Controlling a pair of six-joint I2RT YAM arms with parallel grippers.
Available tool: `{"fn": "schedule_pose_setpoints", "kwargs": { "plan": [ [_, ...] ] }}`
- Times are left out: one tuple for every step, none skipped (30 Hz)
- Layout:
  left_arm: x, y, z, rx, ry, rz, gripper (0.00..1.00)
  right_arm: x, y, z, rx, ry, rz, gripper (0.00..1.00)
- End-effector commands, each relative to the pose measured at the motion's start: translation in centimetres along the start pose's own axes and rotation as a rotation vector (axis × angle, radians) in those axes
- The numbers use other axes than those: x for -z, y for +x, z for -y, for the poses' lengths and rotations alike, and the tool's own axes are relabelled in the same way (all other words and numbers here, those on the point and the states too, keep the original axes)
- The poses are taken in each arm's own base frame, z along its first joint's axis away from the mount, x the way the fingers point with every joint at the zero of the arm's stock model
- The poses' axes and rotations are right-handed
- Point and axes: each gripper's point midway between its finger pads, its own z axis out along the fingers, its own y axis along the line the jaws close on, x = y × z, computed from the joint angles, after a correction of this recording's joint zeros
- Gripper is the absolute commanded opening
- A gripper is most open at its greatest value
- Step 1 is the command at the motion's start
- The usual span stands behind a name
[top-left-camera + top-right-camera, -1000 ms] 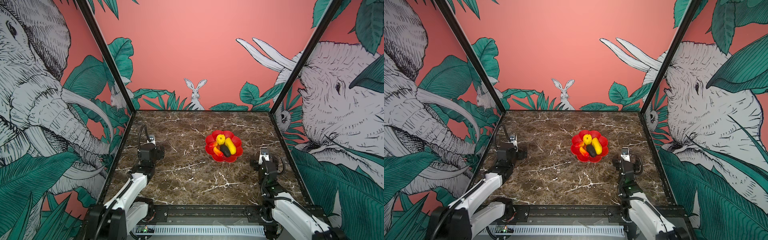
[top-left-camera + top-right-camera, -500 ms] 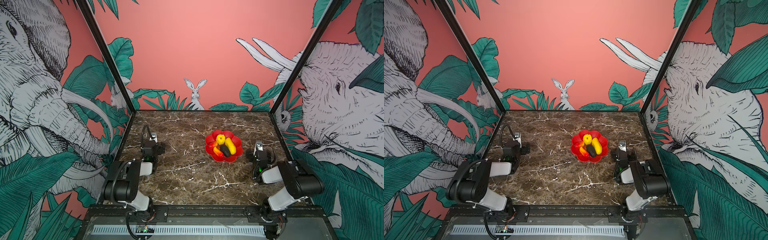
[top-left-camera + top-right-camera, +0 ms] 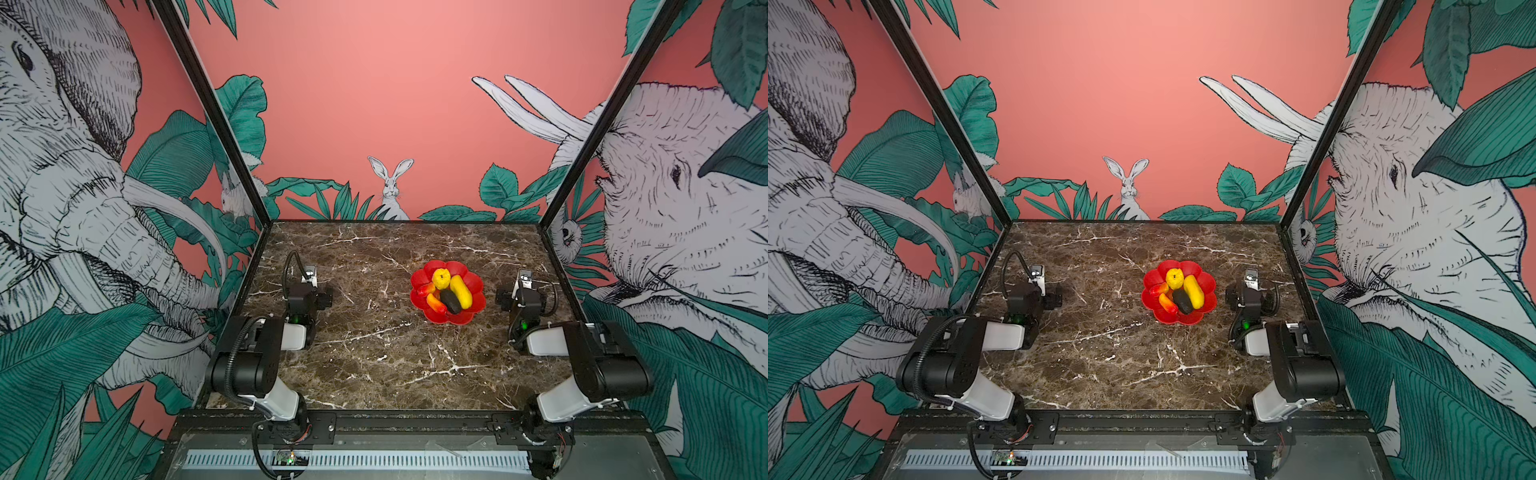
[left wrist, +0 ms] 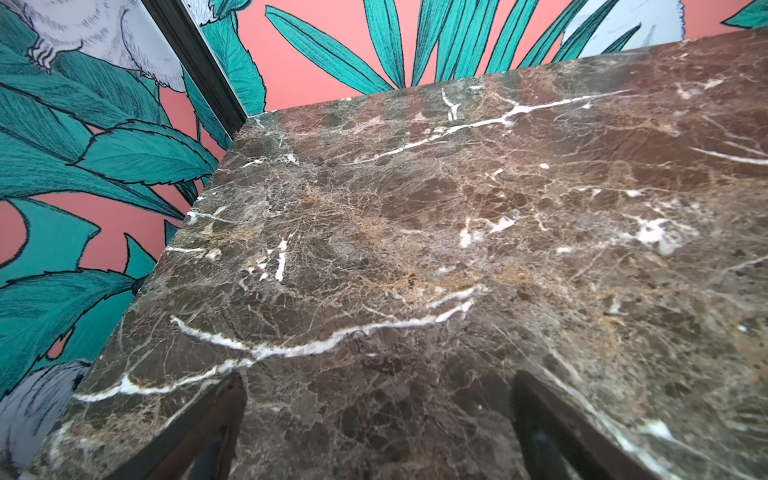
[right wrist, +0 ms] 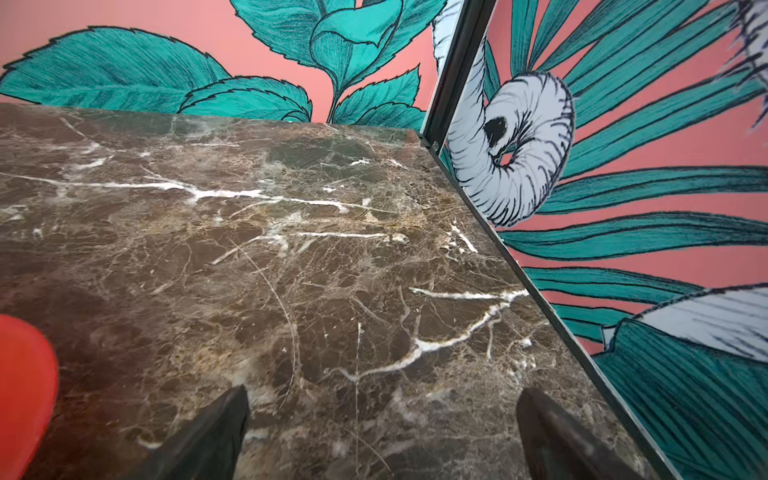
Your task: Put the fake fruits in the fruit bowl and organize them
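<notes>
All five fake fruits (image 3: 445,286) inside fruit bowl (image 3: 478,286), in both top views: round yellow (image 3: 441,277) at bowl's far side, long yellow oval (image 3: 462,293) toward bowl's right, black oval (image 3: 451,301) at bowl's centre, two red-orange oblongs (image 3: 434,304) toward bowl's left. None outside bowl on marble table (image 3: 374,353).

Left gripper (image 4: 380,428) well left of bowl, jaws spread, empty. Right gripper (image 5: 382,432) near bowl's right rim, jaws wide apart, empty.

Judged step: placing done, task at close. Next move, if any: light tidying nudge, no tipping of bowl.
</notes>
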Motion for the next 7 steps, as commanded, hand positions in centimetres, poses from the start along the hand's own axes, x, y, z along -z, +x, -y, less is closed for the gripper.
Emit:
{"fn": "schedule_pose_setpoints", "kwargs": {
  "plan": [
    [0.23, -1.22, -0.35, 0.005, -0.003, 0.043, 1.00, 0.02, -0.74, 0.00, -0.021, -0.001, 0.026, 1.00],
    [0.23, -1.19, -0.36, 0.005, -0.003, 0.042, 1.00, 0.02, -0.63, -0.01, -0.020, -0.002, 0.022, 1.00],
    [0.24, -1.16, -0.32, 0.005, -0.002, 0.041, 1.00, 0.02, -0.62, 0.04, -0.021, -0.001, 0.022, 1.00],
    [0.22, -1.16, -0.34, 0.004, -0.002, 0.041, 1.00, 0.01, -0.63, 0.05, -0.021, 0.000, 0.022, 1.00],
    [0.24, -1.21, -0.35, 0.005, -0.002, 0.042, 1.00, 0.02, -0.60, 0.03, -0.021, -0.001, 0.021, 1.00],
    [0.27, -1.18, -0.34, 0.005, -0.002, 0.043, 1.00, 0.04, -0.64, 0.02, -0.021, -0.001, 0.023, 1.00],
    [0.26, -1.17, -0.36, 0.006, -0.002, 0.042, 1.00, 0.11, -0.64, 0.05, -0.022, -0.001, 0.027, 0.99]
  ]
}}
